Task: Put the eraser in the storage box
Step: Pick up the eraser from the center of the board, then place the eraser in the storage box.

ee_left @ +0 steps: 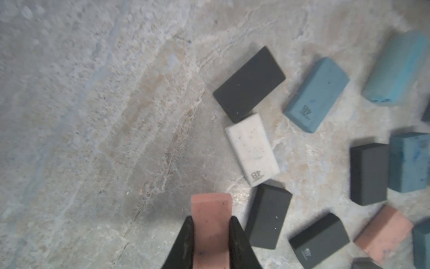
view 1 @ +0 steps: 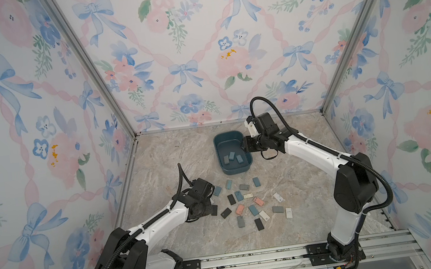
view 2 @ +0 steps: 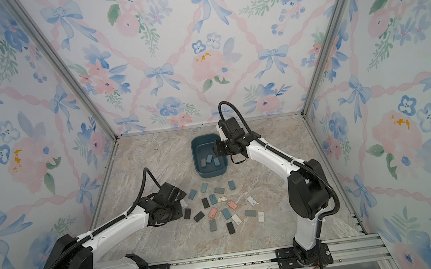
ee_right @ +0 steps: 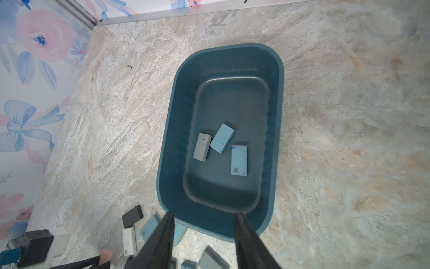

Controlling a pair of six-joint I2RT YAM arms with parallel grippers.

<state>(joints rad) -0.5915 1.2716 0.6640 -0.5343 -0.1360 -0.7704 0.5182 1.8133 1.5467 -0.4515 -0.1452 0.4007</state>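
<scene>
While the left gripper [ee_left: 211, 223] clamps a pink rectangular rubber eraser [ee_left: 210, 207], the right gripper [ee_right: 204, 216] hangs empty over the dark teal-blue plastic storage box [ee_right: 279, 93].
The right jaws stand partly apart with nothing between them, above 1 end of the box; 3 erasers [ee_right: 239, 160], 1 grey and 2 light blue, lie on its floor. The pink eraser sits beside the loose erasers [view 1: 239, 209] on the marble-patterned bench [view 1: 171, 152], well apart from the box.

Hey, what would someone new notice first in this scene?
Likely the flowery wallpaper all around, then the colourful scatter of erasers on the marble table. The left gripper clamps a pink eraser near that scatter, while the right gripper hangs open above the edge of the storage box, which holds three erasers.
</scene>
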